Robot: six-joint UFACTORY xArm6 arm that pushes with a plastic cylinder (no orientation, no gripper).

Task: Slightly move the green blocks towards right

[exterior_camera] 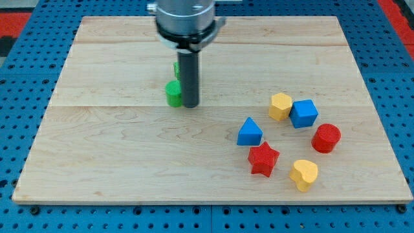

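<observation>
A green block [173, 92], rounded in shape, sits left of centre on the wooden board [129, 155]. A second green block [176, 67] lies just above it, mostly hidden behind the rod; its shape cannot be made out. My tip [191, 103] rests on the board right against the right side of the lower green block.
At the view's lower right lies a cluster: a yellow block [280, 105], a blue cube [303, 113], a red cylinder [326, 138], a blue triangle [250, 132], a red star [263, 158] and a yellow heart [304, 173]. A blue pegboard [26, 97] surrounds the board.
</observation>
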